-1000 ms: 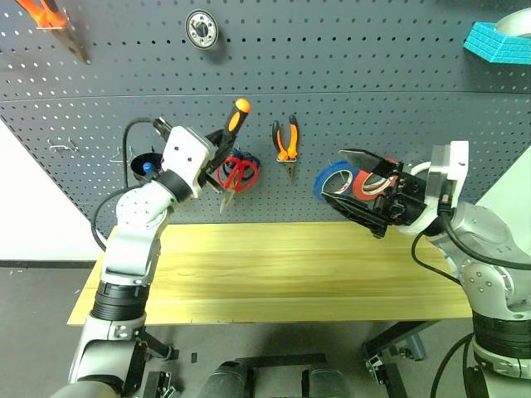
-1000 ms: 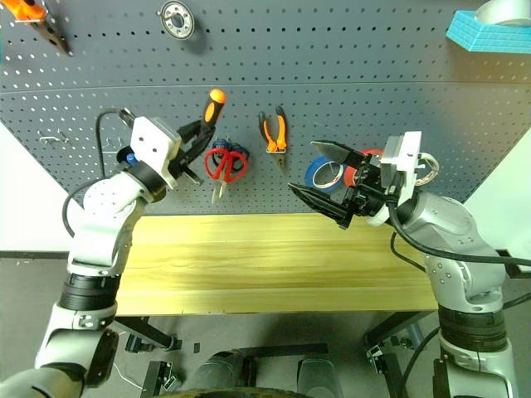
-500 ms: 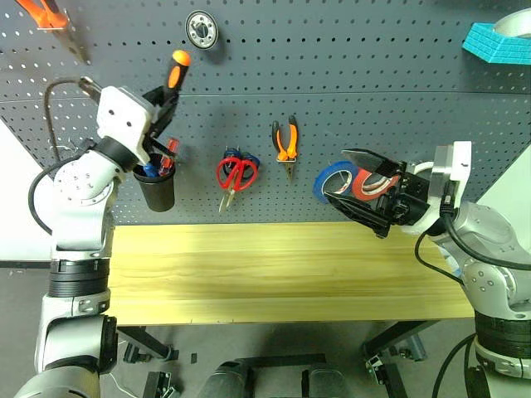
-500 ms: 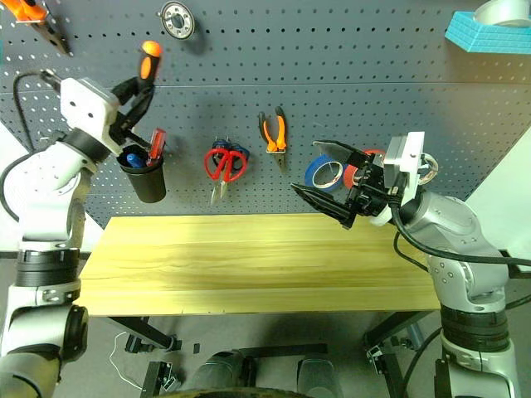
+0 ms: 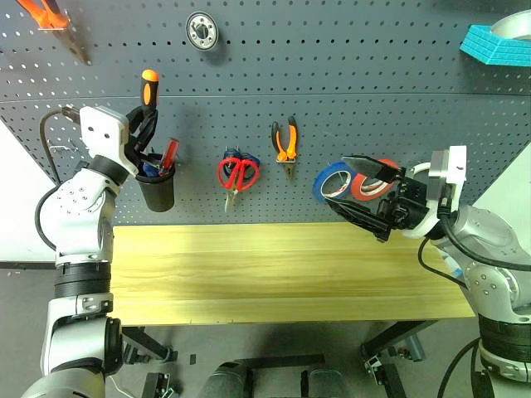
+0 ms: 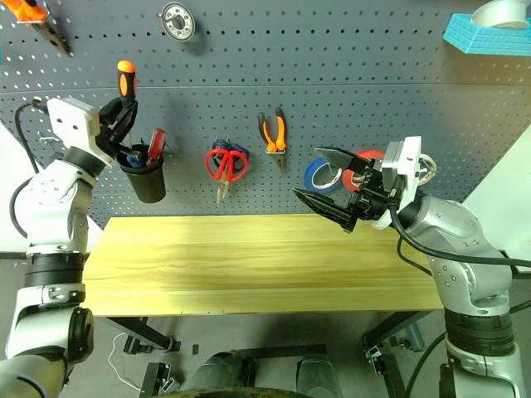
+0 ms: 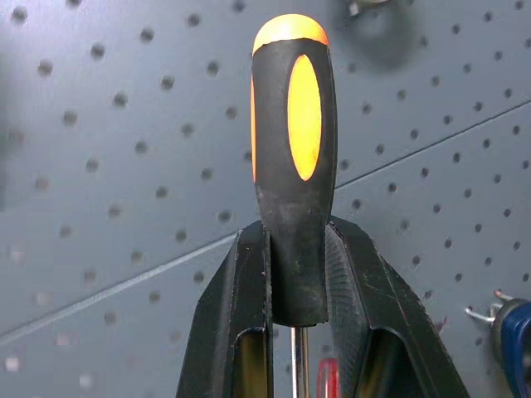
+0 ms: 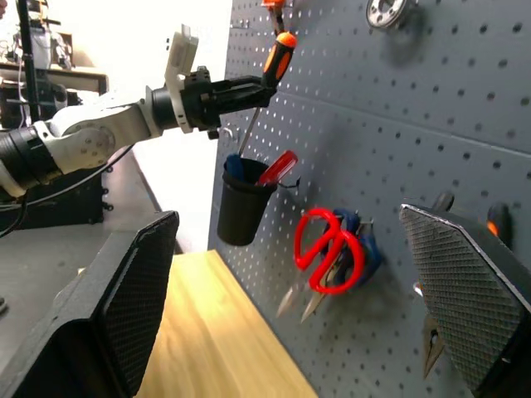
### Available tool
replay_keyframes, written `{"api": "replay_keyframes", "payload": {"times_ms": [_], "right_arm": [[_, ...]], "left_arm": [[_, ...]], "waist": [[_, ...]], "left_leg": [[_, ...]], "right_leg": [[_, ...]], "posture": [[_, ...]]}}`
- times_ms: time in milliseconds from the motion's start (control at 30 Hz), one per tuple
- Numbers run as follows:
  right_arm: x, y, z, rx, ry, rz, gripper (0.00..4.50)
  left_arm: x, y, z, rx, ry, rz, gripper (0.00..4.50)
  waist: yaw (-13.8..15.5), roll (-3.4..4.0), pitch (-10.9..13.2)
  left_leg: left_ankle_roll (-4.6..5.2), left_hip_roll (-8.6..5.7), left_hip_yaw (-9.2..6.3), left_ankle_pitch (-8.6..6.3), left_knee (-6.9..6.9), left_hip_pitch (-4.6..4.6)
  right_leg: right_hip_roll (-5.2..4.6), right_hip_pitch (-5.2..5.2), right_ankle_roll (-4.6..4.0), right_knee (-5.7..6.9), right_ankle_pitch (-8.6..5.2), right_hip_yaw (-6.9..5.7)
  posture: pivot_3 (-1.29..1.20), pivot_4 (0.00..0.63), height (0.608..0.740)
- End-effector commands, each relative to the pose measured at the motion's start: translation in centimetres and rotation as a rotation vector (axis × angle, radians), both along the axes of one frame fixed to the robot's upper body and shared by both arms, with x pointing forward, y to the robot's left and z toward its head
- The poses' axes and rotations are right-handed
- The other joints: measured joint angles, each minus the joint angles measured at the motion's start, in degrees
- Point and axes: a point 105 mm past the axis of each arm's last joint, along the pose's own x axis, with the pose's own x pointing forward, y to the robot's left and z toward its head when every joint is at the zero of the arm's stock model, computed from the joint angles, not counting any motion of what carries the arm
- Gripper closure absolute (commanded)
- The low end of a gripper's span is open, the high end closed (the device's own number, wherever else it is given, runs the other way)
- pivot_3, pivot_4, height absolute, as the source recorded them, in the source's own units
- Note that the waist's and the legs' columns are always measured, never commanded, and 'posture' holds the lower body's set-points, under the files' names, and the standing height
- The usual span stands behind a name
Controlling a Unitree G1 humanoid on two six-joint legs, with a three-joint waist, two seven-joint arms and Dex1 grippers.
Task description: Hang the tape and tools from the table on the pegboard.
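Observation:
My left gripper (image 5: 146,118) is shut on the screwdriver (image 5: 148,86), low on its orange-and-black handle (image 7: 292,157). The screwdriver stands upright and its shaft reaches down to the mouth of a black cup (image 5: 156,191) hung on the pegboard (image 5: 373,75). The red-handled scissors (image 5: 237,172) and the orange-and-black pliers (image 5: 286,142) hang on the board. The red tape (image 5: 385,165) hangs beside a blue roll (image 5: 331,180), partly hidden by my right gripper (image 5: 337,181). That gripper is open and empty, in the air above the table (image 5: 274,274).
A red-handled screwdriver (image 5: 169,153) leans in the black cup. Blue-handled scissors hang behind the red ones. High on the board are a round metal part (image 5: 201,29), an orange tool (image 5: 48,15) and a teal block (image 5: 498,41).
My left arm has swung left with the screwdriver, from beside the scissors to above the black cup, and turned it upright. The right arm has kept still.

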Motion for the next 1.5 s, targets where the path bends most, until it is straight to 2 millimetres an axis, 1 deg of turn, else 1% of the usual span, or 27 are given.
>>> {"api": "replay_keyframes", "payload": {"times_ms": [33,267,367,500,700,833,1067,1233,1267,1300,1400,1500], "right_arm": [[-0.9,-0.2,1.2,-0.003,-0.04,-0.004,0.0],[-1.5,-0.5,0.9,-0.008,-0.009,-0.023,0.0],[-1.7,-0.6,0.8,-0.009,0.0,-0.031,0.0],[-1.7,-0.8,0.8,-0.011,0.012,-0.043,0.0],[-1.7,-0.9,0.6,-0.013,0.028,-0.049,0.0],[-1.7,-1.0,0.7,-0.012,0.03,-0.048,0.0],[-2.3,-1.0,1.8,0.04,0.012,-0.01,0.0],[-2.4,-1.1,1.9,0.043,0.011,-0.008,0.0],[-2.4,-1.0,1.9,0.043,0.012,-0.008,0.0],[-2.4,-1.0,1.9,0.043,0.013,-0.008,0.0],[-2.5,-1.0,1.8,0.042,0.015,-0.011,0.0],[-2.5,-1.0,1.8,0.041,0.018,-0.016,0.0]], "left_arm": [[-0.3,-0.1,1.6,-0.009,-0.071,-0.012,4.0],[-0.1,-0.6,1.1,-0.003,-0.066,-0.041,4.0],[-0.2,-0.7,0.6,-0.01,-0.044,-0.05,4.0],[0.2,0.0,-0.5,-0.05,0.029,-0.029,4.0],[0.0,0.9,-1.3,-0.067,0.082,-0.004,4.0],[-0.3,1.3,-1.2,-0.056,0.079,0.008,4.0],[-0.6,1.5,-1.0,-0.037,0.077,0.009,4.0],[-0.5,2.2,-1.3,-0.054,0.1,0.018,4.0],[-0.4,2.4,-1.4,-0.066,0.113,0.02,3.28],[-0.4,2.5,-1.5,-0.074,0.12,0.019,3.05],[-0.4,2.6,-1.6,-0.074,0.124,0.02,1.99],[-0.4,2.5,-1.5,-0.055,0.119,0.013,1.06]], "waist": [[0.0,-0.06,-0.1],[-0.2,-0.26,-0.3],[-0.3,-0.28,-0.3],[-1.1,-0.27,-0.4],[-1.7,-0.3,-0.5],[-1.5,-0.3,-0.6],[-1.5,-0.31,-0.6],[-1.5,-0.31,-0.6],[-1.5,-0.3,-0.6],[-1.5,-0.3,-0.6],[-1.5,-0.3,-0.6],[-1.5,-0.3,-0.6]], "left_leg": [[0.0,0.0,0.0,0.0,0.0,0.0],[0.0,0.0,0.0,0.0,0.01,0.0],[0.0,0.01,0.0,-0.01,0.01,0.0],[0.01,0.01,0.0,-0.01,0.01,0.0],[0.01,0.03,0.0,-0.01,0.02,0.0],[0.01,0.04,0.0,0.0,0.02,0.01],[0.01,0.04,0.0,-0.01,0.03,0.01],[0.01,0.04,-0.01,-0.01,0.03,0.01],[0.01,0.04,0.0,-0.01,0.03,0.01],[0.01,0.04,0.0,-0.01,0.03,0.01],[0.01,0.04,0.0,-0.01,0.03,0.01],[0.01,0.04,0.0,-0.01,0.03,0.01]], "right_leg": [[0.0,0.0,0.0,0.0,0.0,0.0],[0.0,0.0,0.0,0.0,0.0,0.01],[-0.01,0.0,0.0,0.0,0.0,0.01],[-0.01,0.01,0.0,0.0,0.0,0.01],[-0.01,0.01,0.0,0.01,0.0,0.01],[0.0,0.01,-0.01,0.04,0.0,0.02],[-0.02,0.01,-0.01,0.04,0.0,0.02],[-0.02,0.01,-0.01,0.04,0.0,0.02],[-0.02,0.01,-0.01,0.04,0.0,0.02],[-0.02,0.01,-0.01,0.04,0.0,0.02],[-0.02,0.01,-0.01,0.04,0.0,0.02],[-0.03,0.01,-0.01,0.04,0.0,0.03]], "posture": [[-0.1,0.0,0.681],[-0.12,0.0,0.681],[-0.13,0.0,0.681],[-0.13,0.0,0.681],[-0.12,0.0,0.681],[-0.12,0.0,0.681],[-0.12,0.004,0.681],[-0.12,0.005,0.681],[-0.12,0.007,0.681],[-0.12,0.008,0.681],[-0.12,0.011,0.681],[-0.12,0.013,0.681]]}}
